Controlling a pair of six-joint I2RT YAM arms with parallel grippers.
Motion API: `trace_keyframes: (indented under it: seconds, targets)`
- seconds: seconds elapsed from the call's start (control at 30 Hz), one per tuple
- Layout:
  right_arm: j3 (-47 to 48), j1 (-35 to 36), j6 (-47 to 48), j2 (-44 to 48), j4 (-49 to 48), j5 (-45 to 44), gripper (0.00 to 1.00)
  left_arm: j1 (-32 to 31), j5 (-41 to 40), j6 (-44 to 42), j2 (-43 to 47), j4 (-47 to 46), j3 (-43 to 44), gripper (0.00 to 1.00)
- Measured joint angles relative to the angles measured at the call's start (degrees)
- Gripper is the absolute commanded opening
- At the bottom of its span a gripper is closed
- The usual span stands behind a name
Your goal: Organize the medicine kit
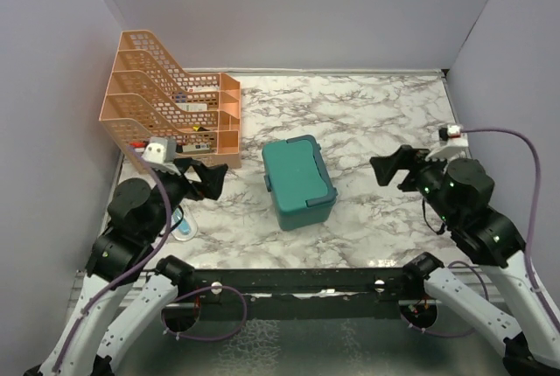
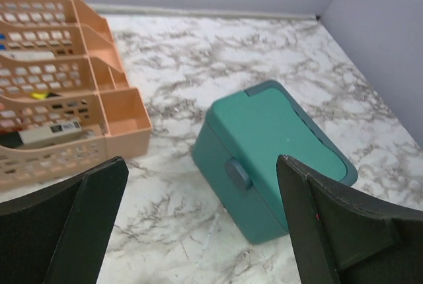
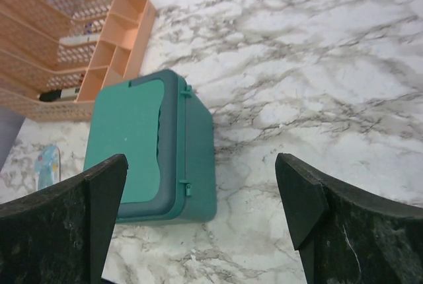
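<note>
The teal rectangular medicine kit (image 1: 299, 182) with rounded corners stands on the white marble-pattern table (image 1: 367, 122), about in the middle, with its lid shut. It is turned a little, so its long side runs from about 11 o'clock to 5 o'clock. The left pincer (image 1: 215, 180) is at 9 o'clock from the kit and the right pincer (image 1: 387, 173) is at 3 o'clock. Both are near the kit but apart from it, and neither touches it. The kit lies between them.

The black fingers of both pincers are spread wide. There is nothing between them, and neither pincer holds anything. In each wrist view the kit appears beyond the gap of the fingers. A small handle on its side faces the left pincer.

I count one kit, one orange mesh file rack (image 1: 175, 105), two arms and two pincers with two fingers each. The rack stands at about 10 o'clock from the kit, against the left wall, with some small items in its compartments. One small pale blue flat thing (image 1: 184, 229) lies on the table beside the left arm.

Both arms rise from the near edge of the table and bend at the elbow. Their pincers point inward at the kit from opposite sides and hang above the table.
</note>
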State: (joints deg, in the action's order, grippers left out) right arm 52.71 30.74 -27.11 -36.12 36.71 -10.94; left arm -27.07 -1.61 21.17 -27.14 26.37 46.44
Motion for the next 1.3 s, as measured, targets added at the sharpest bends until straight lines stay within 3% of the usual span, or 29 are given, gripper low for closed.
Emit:
trace_keyframes:
  seconds: [0.37,1.3]
  targets:
    - [7.5,0.0,2.3,8.9,6.7,-10.6,0.99,0.0,-9.6,-6.2,5.6,5.2,10.3,0.99]
    - [8.6,0.0,3.1,13.4,9.6,-12.2,1.0,0.0,-14.3,-6.4,9.7,11.8,10.3,0.99]
